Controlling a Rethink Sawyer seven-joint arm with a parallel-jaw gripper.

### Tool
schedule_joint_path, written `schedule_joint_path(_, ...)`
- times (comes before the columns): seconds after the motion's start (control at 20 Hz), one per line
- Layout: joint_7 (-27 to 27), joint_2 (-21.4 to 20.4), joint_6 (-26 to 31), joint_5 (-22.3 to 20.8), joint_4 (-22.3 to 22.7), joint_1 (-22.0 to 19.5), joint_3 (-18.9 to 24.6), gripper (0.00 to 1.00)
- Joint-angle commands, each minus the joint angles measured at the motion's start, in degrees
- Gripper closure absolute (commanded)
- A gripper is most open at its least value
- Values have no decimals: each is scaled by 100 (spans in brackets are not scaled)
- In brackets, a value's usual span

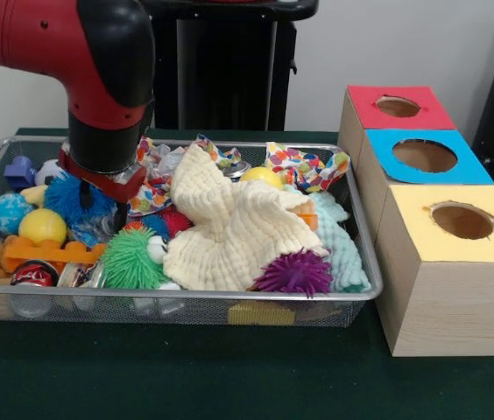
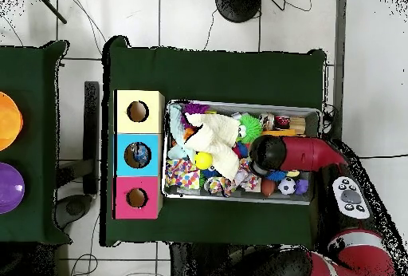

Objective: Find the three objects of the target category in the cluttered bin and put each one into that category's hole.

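The wire mesh bin [image 1: 186,297] is full of toys and cloths; it also shows in the overhead view [image 2: 315,115]. My gripper [image 1: 98,197] reaches down into the bin's left part in the front view, over a blue spiky ball [image 1: 70,199]. The arm's wrist hides it from above [image 2: 267,151]. Bits of clear plastic [image 1: 155,305] lie against the bin's front wall; I cannot make out a whole bottle. The blue-topped box's hole [image 1: 425,156] is the middle of three, right of the bin, and something shows inside it in the overhead view [image 2: 137,155].
A red-topped box [image 1: 398,107] and a yellow-topped box [image 1: 462,220] flank the blue one. A cream cloth [image 1: 229,227] covers the bin's middle. A purple spiky ball [image 1: 295,273], a green spiky ball [image 1: 131,258], a yellow ball [image 1: 43,226] and a cola can [image 1: 35,274] lie around it.
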Motion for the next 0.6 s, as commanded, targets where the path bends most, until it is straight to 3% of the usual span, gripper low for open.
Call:
schedule_joint_path(0.05,177,498,-694,-197,-53,29,108,0)
schedule_joint_path(0.6,614,835,-1324,-468,-668,505,-461,0)
